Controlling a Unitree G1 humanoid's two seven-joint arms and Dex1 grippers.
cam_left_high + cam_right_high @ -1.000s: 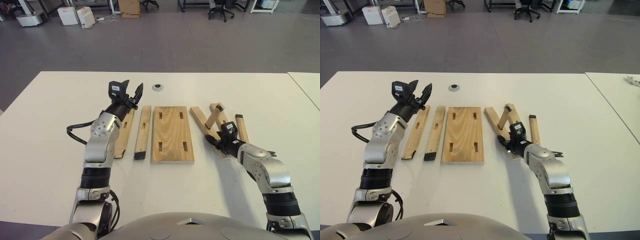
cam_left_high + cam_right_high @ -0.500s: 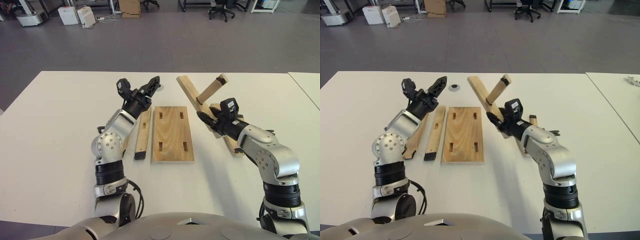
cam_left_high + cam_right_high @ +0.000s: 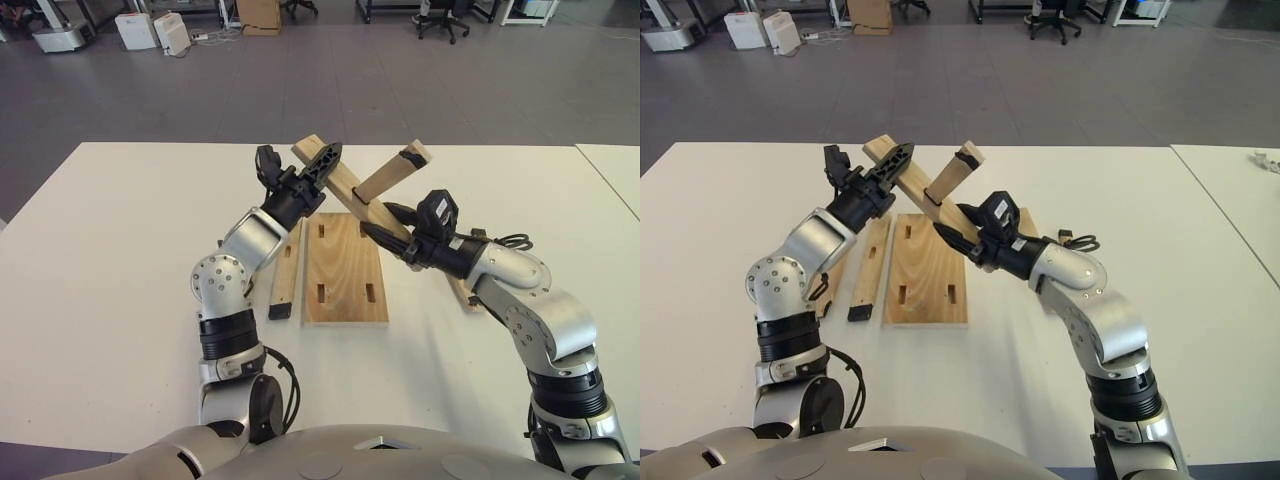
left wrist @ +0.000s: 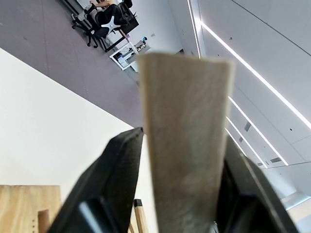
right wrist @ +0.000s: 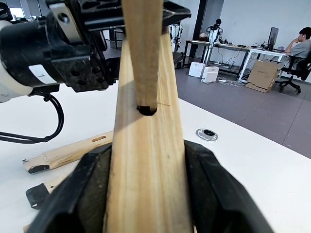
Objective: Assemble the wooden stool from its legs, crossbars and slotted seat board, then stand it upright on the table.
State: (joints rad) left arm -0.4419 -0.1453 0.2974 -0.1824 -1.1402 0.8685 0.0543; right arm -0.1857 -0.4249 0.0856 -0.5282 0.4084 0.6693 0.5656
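I'm clamping a tilted leg [image 3: 346,191] in both grippers, left gripper [image 3: 322,162] on its upper end, right gripper [image 3: 381,227] on its lower, crossbar [image 3: 394,171] pointing toward 1 o'clock, above the 12 o'clock end of the seat board [image 3: 345,270].

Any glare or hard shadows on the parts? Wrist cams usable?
Left eye view: even light, no glare on the seat board. Left wrist view: the held leg blocks the centre; bright ceiling strips behind. Right wrist view: the crossbar throws a soft shadow on that leg.
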